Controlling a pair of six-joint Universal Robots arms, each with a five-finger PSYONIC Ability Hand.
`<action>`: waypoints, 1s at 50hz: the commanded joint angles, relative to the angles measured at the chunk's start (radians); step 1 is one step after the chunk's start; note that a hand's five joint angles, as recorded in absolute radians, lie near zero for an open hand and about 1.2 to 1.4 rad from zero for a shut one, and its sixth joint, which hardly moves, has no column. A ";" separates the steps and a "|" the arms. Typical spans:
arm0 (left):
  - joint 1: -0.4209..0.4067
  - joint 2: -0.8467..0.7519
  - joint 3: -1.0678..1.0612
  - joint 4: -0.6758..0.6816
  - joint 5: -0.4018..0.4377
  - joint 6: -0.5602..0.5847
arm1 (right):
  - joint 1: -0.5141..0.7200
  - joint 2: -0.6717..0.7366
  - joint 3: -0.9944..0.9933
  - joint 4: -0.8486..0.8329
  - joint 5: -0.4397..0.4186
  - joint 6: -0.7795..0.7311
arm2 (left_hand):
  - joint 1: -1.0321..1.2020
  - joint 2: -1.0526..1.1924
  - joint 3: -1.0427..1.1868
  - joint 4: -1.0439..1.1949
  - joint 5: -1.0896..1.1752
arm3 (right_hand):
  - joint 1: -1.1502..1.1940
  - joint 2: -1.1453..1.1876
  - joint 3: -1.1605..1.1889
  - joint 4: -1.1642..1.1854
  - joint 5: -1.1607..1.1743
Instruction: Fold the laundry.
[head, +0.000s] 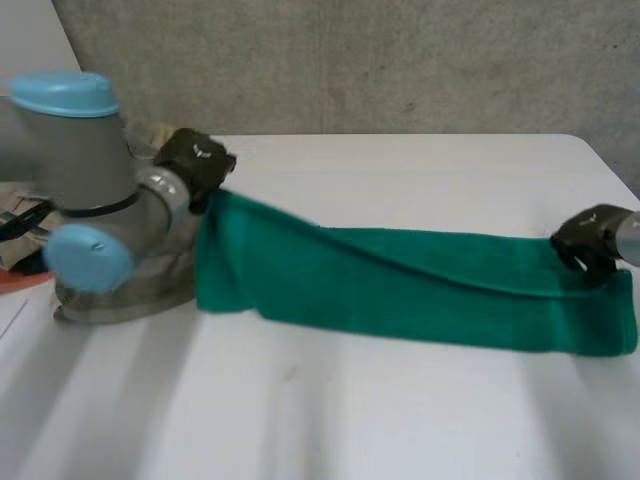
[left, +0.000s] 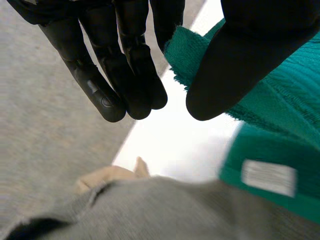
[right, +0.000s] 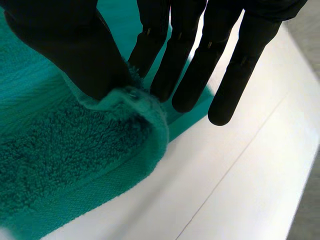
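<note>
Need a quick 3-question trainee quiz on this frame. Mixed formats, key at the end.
1. True or false: the right hand hovers open above the green towel, touching nothing.
2. Multiple choice: what lies on the white table beside the towel's end at the left hand? A) a red bucket B) a grey garment C) a stack of plates
3. Fill in: each hand pinches the towel at one ____ of its length.

Key
1. False: it pinches the towel at a corner.
2. B
3. end
</note>
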 joint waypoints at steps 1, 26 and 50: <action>-0.026 -0.256 0.312 -0.044 -0.051 0.046 | 0.035 0.112 -0.136 -0.126 0.012 0.017 | 0.238 0.199 0.209 0.201 0.235 | 0.258 0.216 0.205 0.198 0.208; -0.047 -0.233 0.257 0.022 -0.038 0.048 | 0.021 0.006 -0.073 -0.174 -0.124 0.198 | -0.984 -1.022 -1.012 -1.021 -0.987 | -0.963 -1.005 -1.017 -1.024 -1.014; -0.073 -0.278 0.405 0.097 -0.068 -0.068 | 0.042 0.249 -0.256 -0.562 0.066 0.347 | -0.984 -1.022 -1.012 -1.021 -0.987 | -0.963 -1.005 -1.017 -1.024 -1.014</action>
